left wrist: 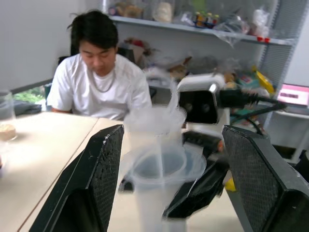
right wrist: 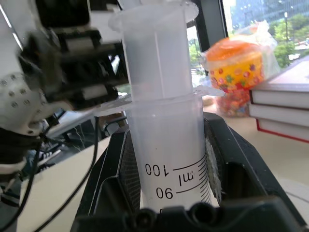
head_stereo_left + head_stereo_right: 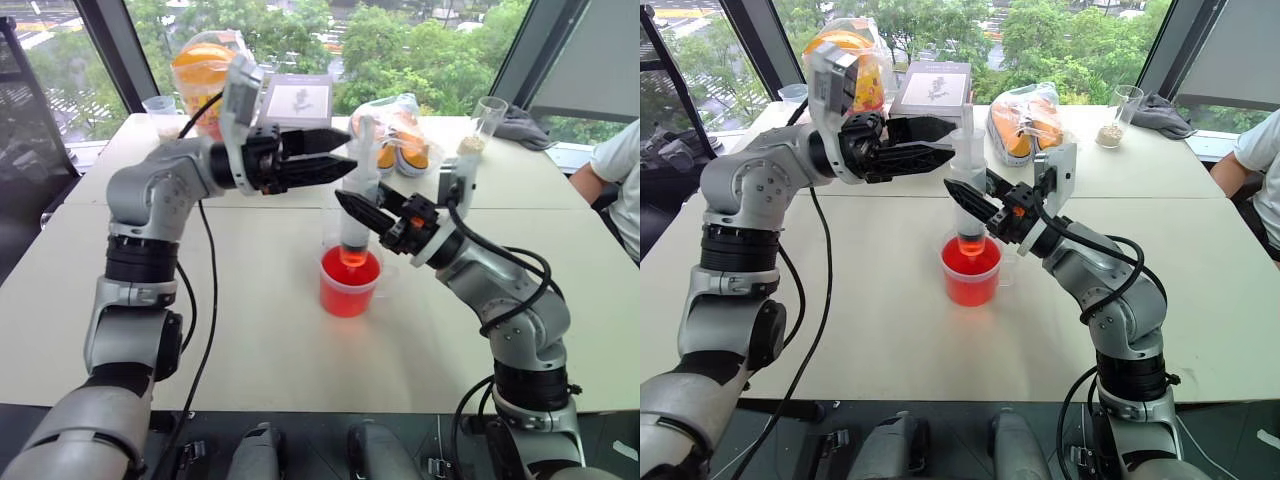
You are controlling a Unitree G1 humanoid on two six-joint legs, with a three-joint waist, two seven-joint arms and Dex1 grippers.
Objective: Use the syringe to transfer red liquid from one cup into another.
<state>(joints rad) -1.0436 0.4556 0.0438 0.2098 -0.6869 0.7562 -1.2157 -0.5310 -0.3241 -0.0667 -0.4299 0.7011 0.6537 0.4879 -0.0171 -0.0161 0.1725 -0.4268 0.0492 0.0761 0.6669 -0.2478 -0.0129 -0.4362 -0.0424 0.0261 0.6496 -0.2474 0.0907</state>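
Observation:
The syringe (image 3: 357, 205) stands upright over the wide red cup (image 3: 350, 285), its lower end down in the red liquid (image 3: 970, 262). Orange-red liquid shows in the bottom of the barrel. My right gripper (image 3: 360, 213) is shut on the barrel (image 2: 169, 145) near its upper marks. My left gripper (image 3: 350, 150) points across from the left, level with the white plunger's top (image 1: 157, 125). It is open, a finger (image 1: 104, 169) on each side of the plunger with a gap to both. A colourless cup (image 3: 1013, 268) stands close behind the red cup, mostly hidden.
Along the table's far edge (image 3: 300, 195) stand a bag of orange things (image 3: 205, 65), a stack of books (image 3: 295, 100), a second bag (image 3: 405, 135), a tall glass with beige grains (image 3: 487, 125) and a small cup (image 3: 160, 112). A person (image 3: 620, 170) sits at the right.

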